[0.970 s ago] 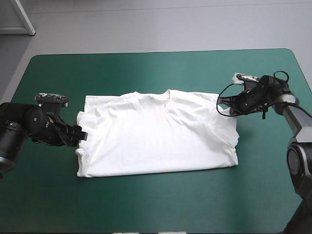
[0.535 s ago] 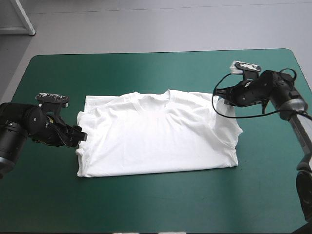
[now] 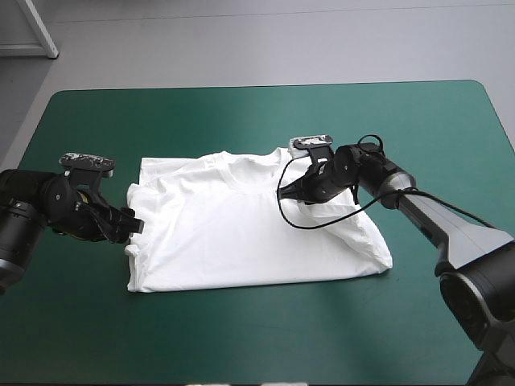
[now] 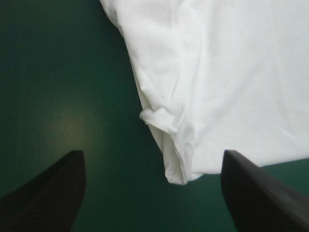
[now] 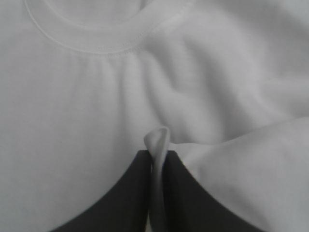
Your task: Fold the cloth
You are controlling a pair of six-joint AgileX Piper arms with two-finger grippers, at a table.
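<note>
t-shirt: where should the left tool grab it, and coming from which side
Grip the bunched sleeve edge on the T-shirt's side nearest the open left tool, coming in low from the table's left edge. That edge is rolled into a small raised lump there, while the rest lies flat.

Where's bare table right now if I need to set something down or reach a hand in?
Widest: the teal-green cover between the T-shirt and the table's far edge. Another bare strip lies between its hem and the near edge. Crowded: the left, where the open left gripper sits at its edge, and the shirt's right half, where the right gripper pinches it.
</note>
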